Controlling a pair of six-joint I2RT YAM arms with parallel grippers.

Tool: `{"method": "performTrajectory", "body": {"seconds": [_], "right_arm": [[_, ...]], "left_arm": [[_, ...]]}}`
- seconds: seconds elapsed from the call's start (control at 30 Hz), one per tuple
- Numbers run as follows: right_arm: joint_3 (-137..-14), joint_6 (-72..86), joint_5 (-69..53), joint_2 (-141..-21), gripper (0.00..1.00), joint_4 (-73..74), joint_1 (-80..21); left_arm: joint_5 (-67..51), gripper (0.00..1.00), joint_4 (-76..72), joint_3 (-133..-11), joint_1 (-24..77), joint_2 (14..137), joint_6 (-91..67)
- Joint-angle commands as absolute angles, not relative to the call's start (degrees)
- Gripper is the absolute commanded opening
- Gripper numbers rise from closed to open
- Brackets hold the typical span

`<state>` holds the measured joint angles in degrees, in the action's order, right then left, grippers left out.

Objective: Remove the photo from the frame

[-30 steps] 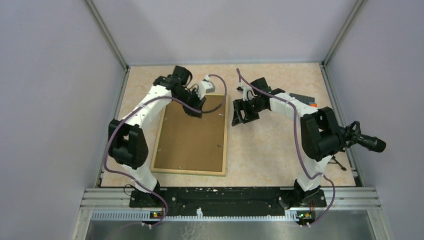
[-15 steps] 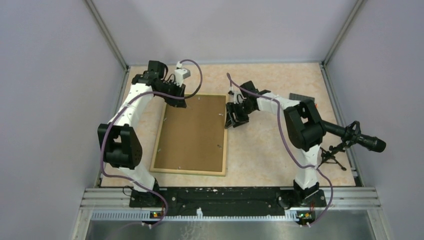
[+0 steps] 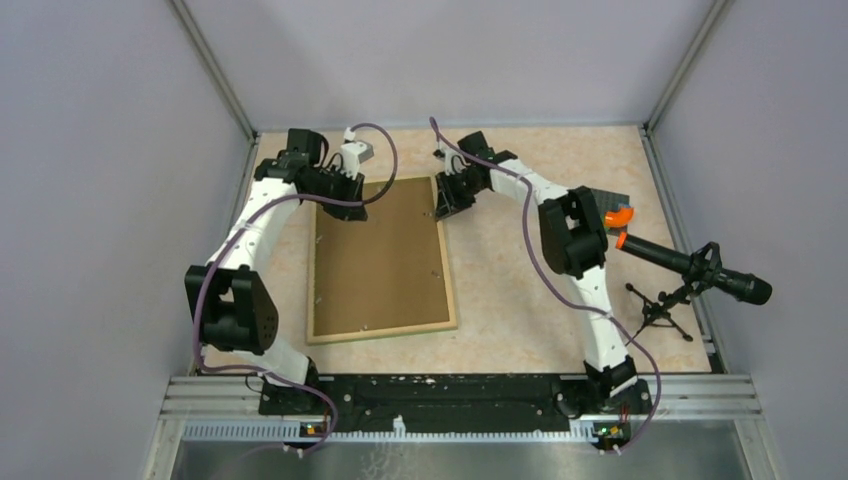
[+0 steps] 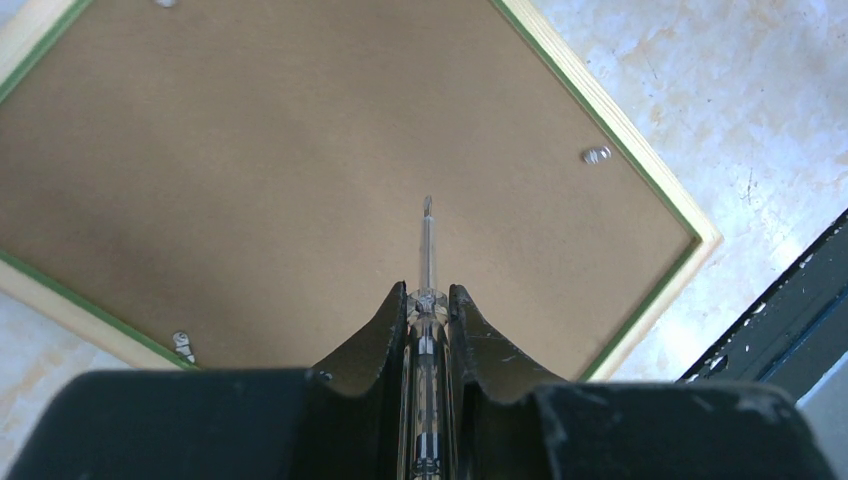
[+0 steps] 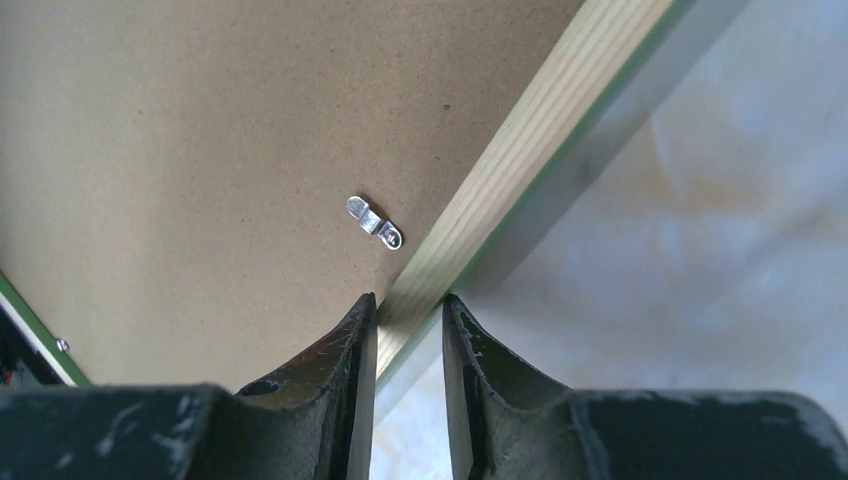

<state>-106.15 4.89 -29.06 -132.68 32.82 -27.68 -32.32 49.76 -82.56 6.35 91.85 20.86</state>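
Left arm (image 3: 262,212) and right arm (image 3: 597,305) match: white shells, chunky black joints, purple cable (image 3: 395,155) along each. Black fingers (image 5: 335,375) look scuffed — whitish flecks. Bases at 6 o'clock.

matt fibreboard frame (image 3: 380,262) back, pale wood rim, shiny metal clip (image 5: 375,222)

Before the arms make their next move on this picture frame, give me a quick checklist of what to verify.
1. The frame lies brown back up: ok.
2. The right gripper clamps its wooden edge: ok.
3. The left gripper holds the screwdriver, tip toward the back: ok.
4. The metal tab beside the right gripper is swung clear of the back: not ok, it lies on it.
5. The photo is free to slide out: cannot tell, it is hidden.
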Motion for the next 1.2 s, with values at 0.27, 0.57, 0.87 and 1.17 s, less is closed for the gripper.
{"method": "performTrajectory", "body": {"seconds": [0.27,0.57,0.87,1.17], "right_arm": [[-123.2,-2.6,-30.1,-132.9,0.41,35.5,-26.9],[-80.9,1.9,-24.8,-104.8,0.92,25.1,-29.8],[-66.2,3.1,-14.9,-97.6,0.85,20.2,-38.0],[-64.4,2.7,-11.1,-101.7,0.69,17.9,-42.9]], "left_arm": [[-33.2,0.0,46.8,-82.3,5.4,90.3,18.4],[-34.9,0.0,45.5,-84.1,5.3,92.9,17.3],[-36.8,0.0,45.6,-85.4,5.3,94.4,17.2],[-36.4,0.0,45.9,-85.0,5.3,93.4,17.0]]}}
